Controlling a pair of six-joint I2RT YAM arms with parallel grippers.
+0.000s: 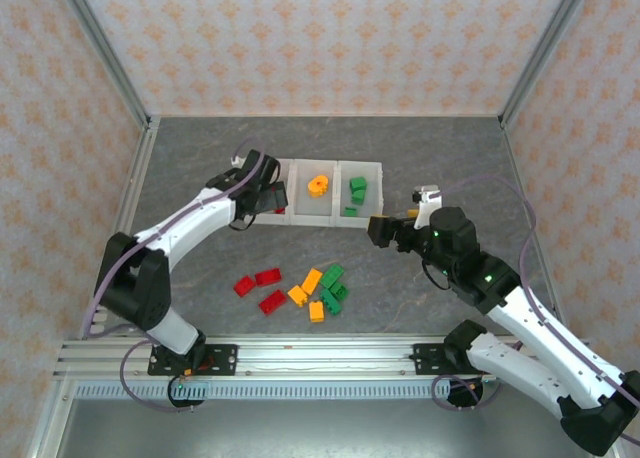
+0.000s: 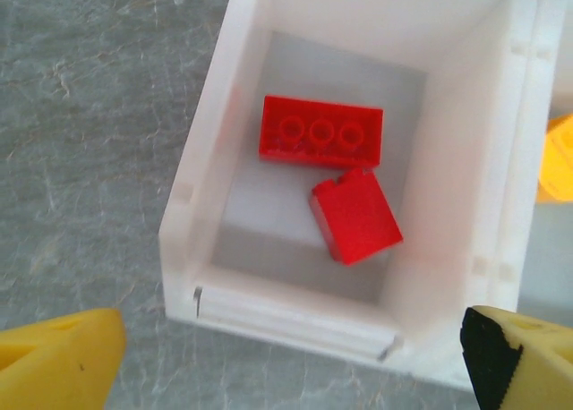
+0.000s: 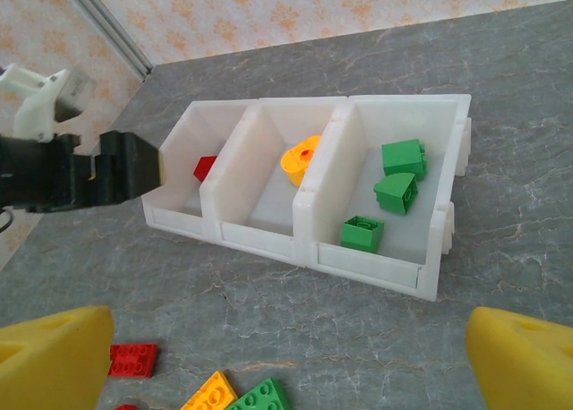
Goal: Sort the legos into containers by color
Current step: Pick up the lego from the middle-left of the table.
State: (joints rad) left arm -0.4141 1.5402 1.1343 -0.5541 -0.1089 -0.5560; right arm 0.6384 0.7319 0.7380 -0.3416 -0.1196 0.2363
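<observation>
**Six bricks binned, nine or so left on the table**

The grey marbled table (image 1: 200,158) carries everything here. The white left arm (image 1: 190,223) reaches out from the near-left corner and the white right arm (image 1: 510,308) from the near-right. Both bend inward toward the row of three white translucent plastic bins (image 1: 337,203), which sits around the middle of the table, a little toward the far edge.

The left gripper (image 1: 270,193) hangs right over the leftmost bin with its yellow fingers spread wide and nothing between them. To me that looks like the pose of a drop just made. The right gripper (image 1: 380,228) hovers just off the near-right corner of the row. It is empty too, with its jaws wide, and I'd guess it is free to go for another piece.

Each bin holds one colour, so the sorting scheme is plain:
- **Leftmost bin:** two red rectangular bricks (image 2: 320,132), one of them tilted against the other.
- **Middle bin:** one round orange piece (image 3: 300,159).
- **Rightmost bin:** three green bricks (image 3: 395,193).

The unsorted pieces lie clustered toward the near edge, between the two arm bases. I count three loose red bricks (image 1: 267,276) and three loose orange bricks (image 1: 312,279). The loose green bricks (image 1: 332,275) look like three, but they are bunched too tightly to be sure.
</observation>
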